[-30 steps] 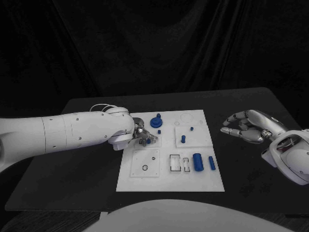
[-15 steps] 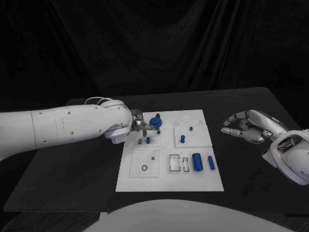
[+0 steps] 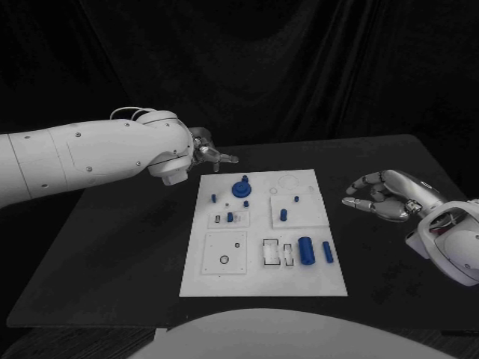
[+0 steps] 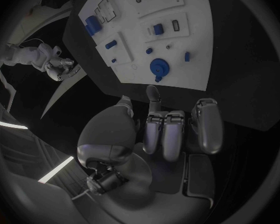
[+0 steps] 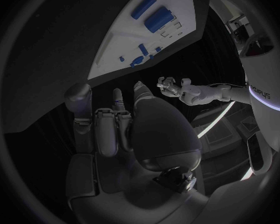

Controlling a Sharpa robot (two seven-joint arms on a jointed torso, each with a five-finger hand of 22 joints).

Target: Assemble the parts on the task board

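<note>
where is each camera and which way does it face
Head view: on the robot's head, looking down at the white rectangular task board; both white arms enter.
Left wrist view: behind the left robot hand, facing the board.
Right wrist view: behind the right robot hand, facing the board's edge.
All share the board and its round blue knob part.

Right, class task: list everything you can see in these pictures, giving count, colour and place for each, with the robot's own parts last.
Table: one, black, under everything.
Task board: one, white, middle of the table.
Round part: one, blue, far end of the board.
Cylinders: two larger, blue, lying side by side at the board's near right.
Small parts: several, blue, mid-board; exact count unclear.
Left hand: silver, above the table beyond the board's far left corner, holding nothing.
Right hand: silver, right of the board, fingers curled, holding nothing.
</note>
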